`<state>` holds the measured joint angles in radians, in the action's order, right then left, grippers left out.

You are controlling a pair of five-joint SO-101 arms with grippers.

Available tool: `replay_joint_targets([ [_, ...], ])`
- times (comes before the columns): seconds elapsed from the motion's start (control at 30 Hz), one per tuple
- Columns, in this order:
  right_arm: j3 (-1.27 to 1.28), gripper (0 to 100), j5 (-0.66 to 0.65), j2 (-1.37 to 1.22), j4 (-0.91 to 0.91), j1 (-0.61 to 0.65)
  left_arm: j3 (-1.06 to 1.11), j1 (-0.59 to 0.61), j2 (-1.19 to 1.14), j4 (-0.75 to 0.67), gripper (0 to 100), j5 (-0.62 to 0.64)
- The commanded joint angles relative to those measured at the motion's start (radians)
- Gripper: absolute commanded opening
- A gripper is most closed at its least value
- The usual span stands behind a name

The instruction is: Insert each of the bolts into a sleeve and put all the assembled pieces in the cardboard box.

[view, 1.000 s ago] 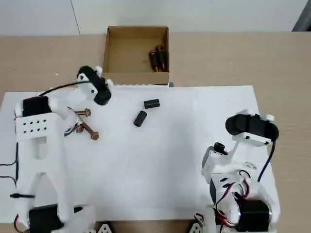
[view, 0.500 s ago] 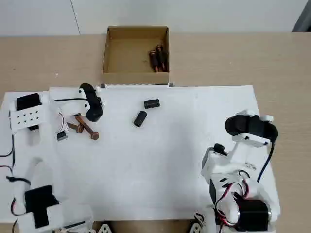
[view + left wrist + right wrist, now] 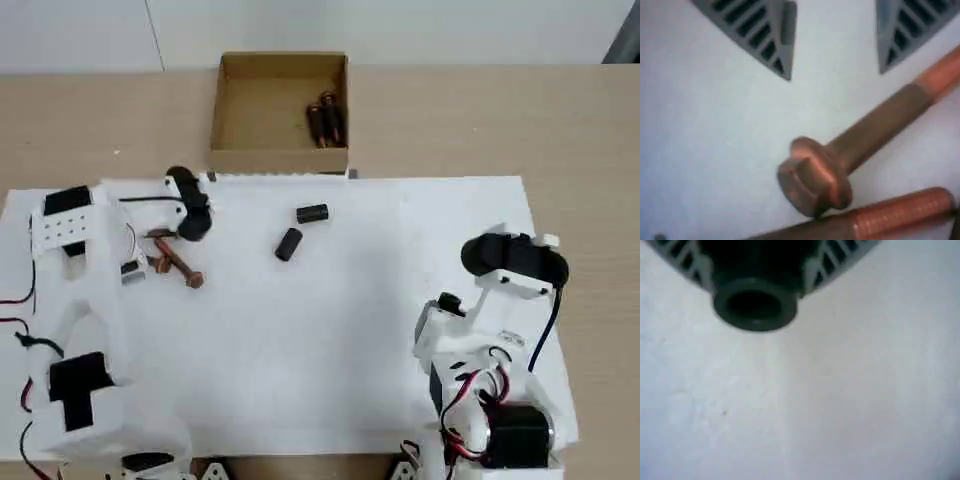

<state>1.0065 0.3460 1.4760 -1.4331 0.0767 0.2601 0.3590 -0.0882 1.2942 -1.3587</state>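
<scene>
High view: I see the cardboard box (image 3: 235,110) at 12 o'clock on the desk (image 3: 100,110), with assembled pieces (image 3: 326,120) against its 3 o'clock wall. On the white sheet (image 3: 350,340), the first loose sleeve (image 3: 312,213) lies near centre and the second loose sleeve (image 3: 288,244) lies at its 7 o'clock. At 9 o'clock lie three bolts. The left arm (image 3: 65,235) overhangs them. The right arm (image 3: 515,262) stands at 4 o'clock.

Left wrist view: the left tool (image 3: 835,72) is spread and holds nothing. It hangs directly over the headed bolt (image 3: 850,155), and the crossing bolt (image 3: 890,212) touches that bolt's head.

Right wrist view: the right tool (image 3: 757,282) is pinching the held sleeve (image 3: 755,307), bore facing the camera, above bare sheet.

Step in hand, by my judgement: picking up a bolt. Next, lower the left tool, close on the shank clear of the crossing bolt, then carry it toward the held sleeve.

Change: one second ago the left arm stood nearer the box; it has since swung down over the bolts. The right arm has kept its station.
</scene>
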Motion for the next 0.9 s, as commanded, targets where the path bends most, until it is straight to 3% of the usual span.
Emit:
replay_joint_targets([
  [0.0,-0.006,0.3,-0.008,-0.004,0.024,-0.008,-0.074,-0.006,-0.011,-0.026,11,-0.241],
  [0.33,-0.006,0.3,-0.006,-0.005,0.025,-0.008,-0.096,-0.078,-0.021,0.037,11,-0.238],
  [0.87,-0.006,0.3,-0.006,-0.005,0.025,-0.008,-0.044,-0.075,-0.025,0.041,10,-0.238],
])
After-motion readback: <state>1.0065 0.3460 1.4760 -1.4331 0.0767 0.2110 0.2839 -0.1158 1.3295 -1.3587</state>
